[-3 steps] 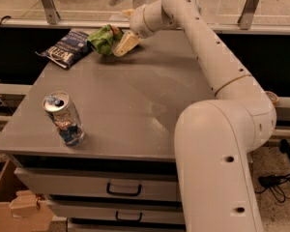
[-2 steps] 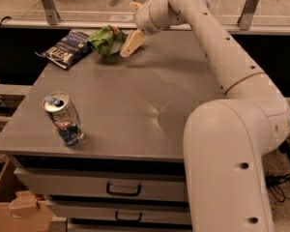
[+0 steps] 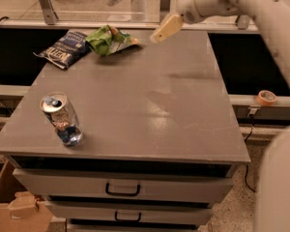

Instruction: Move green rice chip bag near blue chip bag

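Observation:
The green rice chip bag (image 3: 108, 39) lies crumpled on the far left part of the grey table top (image 3: 150, 105). The blue chip bag (image 3: 65, 48) lies flat just left of it, and their edges touch or nearly touch. My gripper (image 3: 166, 28) hangs above the far edge of the table, to the right of the green bag and apart from it. It holds nothing. The white arm (image 3: 261, 8) comes in from the upper right.
A silver-blue drink can (image 3: 62, 119) stands near the front left corner. Drawers (image 3: 123, 190) sit under the table top. A roll of tape (image 3: 266, 97) lies on a ledge to the right. A cardboard box (image 3: 9, 207) stands on the floor at the lower left.
My gripper has drawn back to the right and upward, away from the green bag. The green bag stays on the table beside the blue bag.

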Motion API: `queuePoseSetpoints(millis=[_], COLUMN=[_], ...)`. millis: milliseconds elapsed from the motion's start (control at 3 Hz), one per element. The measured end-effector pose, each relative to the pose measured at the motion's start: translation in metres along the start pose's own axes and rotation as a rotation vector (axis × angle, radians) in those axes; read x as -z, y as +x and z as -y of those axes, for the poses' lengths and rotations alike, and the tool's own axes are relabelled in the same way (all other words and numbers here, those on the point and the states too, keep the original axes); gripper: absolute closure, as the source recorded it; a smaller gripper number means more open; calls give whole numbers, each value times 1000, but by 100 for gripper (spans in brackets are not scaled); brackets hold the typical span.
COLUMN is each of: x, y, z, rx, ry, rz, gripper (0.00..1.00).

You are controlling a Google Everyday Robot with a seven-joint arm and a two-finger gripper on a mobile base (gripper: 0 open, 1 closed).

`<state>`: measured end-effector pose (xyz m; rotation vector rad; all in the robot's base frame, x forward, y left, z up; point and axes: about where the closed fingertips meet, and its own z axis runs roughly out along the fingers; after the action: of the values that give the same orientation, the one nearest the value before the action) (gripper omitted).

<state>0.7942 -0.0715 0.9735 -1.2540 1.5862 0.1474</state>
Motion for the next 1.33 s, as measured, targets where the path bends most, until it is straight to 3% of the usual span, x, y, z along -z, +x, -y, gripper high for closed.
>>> queuePoseSetpoints(millis=[667,1000,1333], x=[155,197,189], y=[6,32,23], z=[27,41,53], rx=[-103,-128,-72], ry=[316,395,399], rz=[116,98,95], gripper=[0,0,0])
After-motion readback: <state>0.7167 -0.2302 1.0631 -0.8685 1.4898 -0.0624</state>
